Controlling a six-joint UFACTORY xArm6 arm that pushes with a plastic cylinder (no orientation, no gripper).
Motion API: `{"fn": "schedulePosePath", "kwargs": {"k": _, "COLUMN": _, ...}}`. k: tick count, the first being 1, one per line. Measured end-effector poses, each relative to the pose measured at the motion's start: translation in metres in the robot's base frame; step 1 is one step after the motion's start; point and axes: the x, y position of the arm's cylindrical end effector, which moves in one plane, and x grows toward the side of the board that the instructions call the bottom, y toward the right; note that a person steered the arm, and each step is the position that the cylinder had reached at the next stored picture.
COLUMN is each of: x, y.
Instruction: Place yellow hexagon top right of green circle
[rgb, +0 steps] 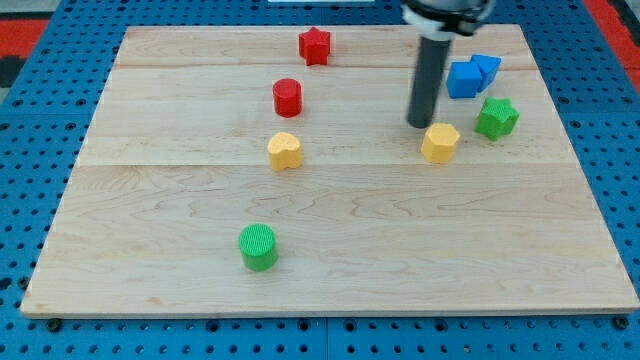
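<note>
The yellow hexagon (440, 142) lies on the wooden board at the view's right of centre. The green circle (258, 247) stands far off at the view's lower left. My tip (419, 124) is just to the upper left of the yellow hexagon, close to it or touching its edge. The rod rises straight up out of the view's top.
A yellow heart-like block (285, 151) lies left of centre. A red cylinder (287, 97) and a red star (314, 46) are above it. Two blue blocks (470, 76) and a green star (496, 118) sit at the right. The board (400, 250) ends on blue pegboard.
</note>
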Motion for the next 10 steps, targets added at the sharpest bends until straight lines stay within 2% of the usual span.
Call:
{"fn": "schedulePosePath", "kwargs": {"k": 1, "x": 0.050, "y": 0.026}}
{"fn": "schedulePosePath", "kwargs": {"k": 2, "x": 0.088, "y": 0.018}}
{"fn": "schedulePosePath", "kwargs": {"k": 3, "x": 0.078, "y": 0.008}}
{"fn": "schedulePosePath", "kwargs": {"k": 4, "x": 0.037, "y": 0.065}}
{"fn": "schedulePosePath", "kwargs": {"k": 5, "x": 0.021, "y": 0.009}}
{"fn": "schedulePosePath", "kwargs": {"k": 6, "x": 0.069, "y": -0.062}}
{"fn": "schedulePosePath", "kwargs": {"k": 7, "x": 0.072, "y": -0.092}}
{"fn": "schedulePosePath", "kwargs": {"k": 9, "x": 0.103, "y": -0.094}}
{"fn": "schedulePosePath", "kwargs": {"k": 10, "x": 0.135, "y": -0.154}}
